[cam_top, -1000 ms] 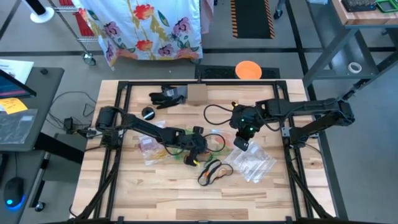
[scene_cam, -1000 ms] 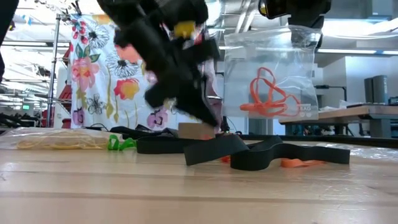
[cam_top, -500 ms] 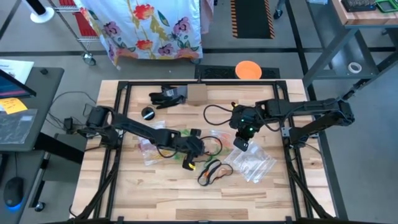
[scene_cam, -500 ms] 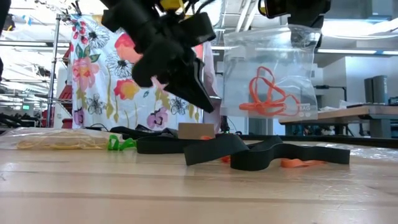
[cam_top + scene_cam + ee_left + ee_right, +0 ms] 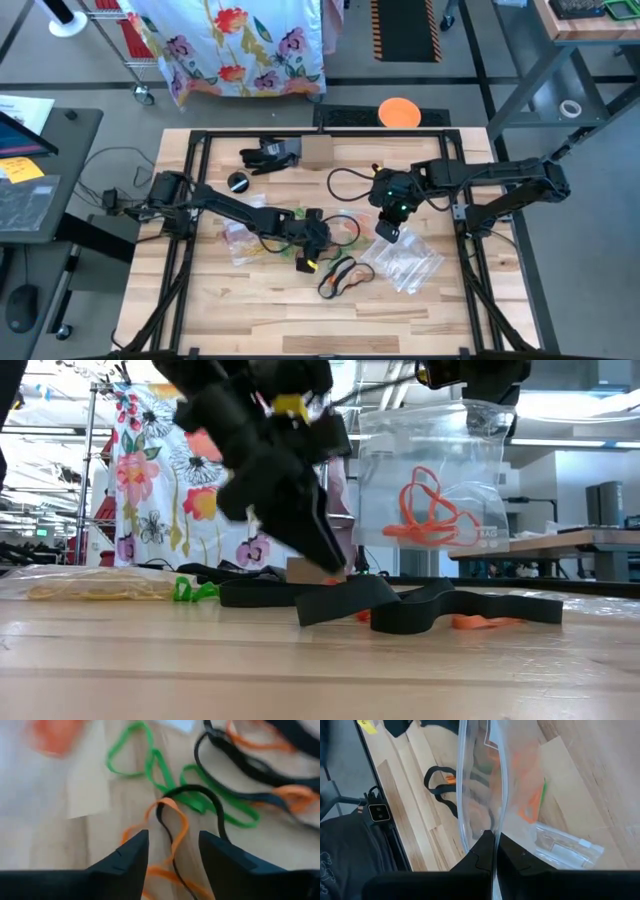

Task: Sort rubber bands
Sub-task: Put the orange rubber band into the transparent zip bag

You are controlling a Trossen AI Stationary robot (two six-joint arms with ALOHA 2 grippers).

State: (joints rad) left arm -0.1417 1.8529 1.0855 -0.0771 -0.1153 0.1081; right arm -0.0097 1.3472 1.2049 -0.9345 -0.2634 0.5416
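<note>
Right now the rubber bands lie in a loose tangle on the worktop, just beside the clear bag that hangs in the air: green loops, an orange one and a thin black one crossing each other, with wider black and orange bands next to them. A few orange bands already sit inside that bag.

Our left pincer is low over the tangle with its fingers parted and nothing between them; the orange loop and the black strand run straight through the gap. The step, as we judge it, is picking one band out of the heap. To do it well, we should settle on a single colour first, since closing where we stand would likely catch orange and black together. Shifting slightly toward the open bend of the orange loop, away from the black strand, looks safer. We should come down until the fingertips nearly touch the wood, close gently, then lift slowly and watch whether a green loop trails along.

Our right pincer is above the tangle, clamped tight on the edge of the bag and holding it upright. It should keep the bag steady, mouth reachable, so we can drop the band in without brushing the plastic. Another bag lies flat beyond it.
</note>
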